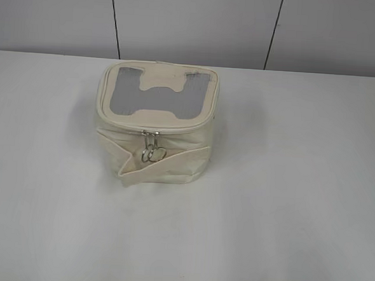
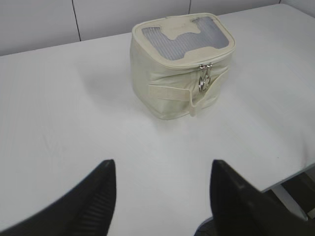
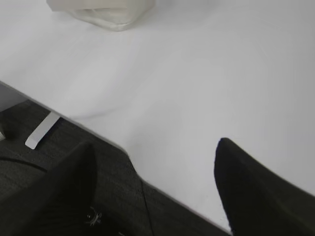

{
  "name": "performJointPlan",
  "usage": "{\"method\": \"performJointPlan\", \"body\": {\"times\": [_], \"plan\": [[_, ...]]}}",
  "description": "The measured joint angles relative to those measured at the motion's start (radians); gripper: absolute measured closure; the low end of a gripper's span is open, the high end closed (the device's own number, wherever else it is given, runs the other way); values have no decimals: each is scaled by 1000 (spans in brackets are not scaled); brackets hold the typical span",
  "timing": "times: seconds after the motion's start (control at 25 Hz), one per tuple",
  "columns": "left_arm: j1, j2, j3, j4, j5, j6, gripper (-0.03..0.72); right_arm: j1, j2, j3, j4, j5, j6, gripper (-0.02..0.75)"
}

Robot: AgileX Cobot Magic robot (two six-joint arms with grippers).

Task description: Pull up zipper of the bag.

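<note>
The small cream-white bag stands upright on the white table, its cream top with the grey H-shaped mesh panel facing up. The zipper runs round the top rim, and its silver ring pulls hang together at the middle of the near side, above the wide cream strap. In the left wrist view the bag and the zipper pulls are far ahead of my open, empty left gripper. My right gripper is open and empty over the table's front edge; only the bag's bottom corner shows there. Neither gripper appears in the exterior view.
The white table spreads wide around the bag. A grey panelled wall stands behind it. The right wrist view shows the table's front edge with dark floor and a table leg below.
</note>
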Motion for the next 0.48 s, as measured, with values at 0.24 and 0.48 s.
{"method": "performJointPlan", "body": {"times": [0.24, 0.48], "plan": [[0, 0, 0, 0, -7, 0, 249, 0, 0, 26, 37, -67, -19, 157], [0, 0, 0, 0, -8, 0, 287, 0, 0, 26, 37, -69, -24, 168]]}}
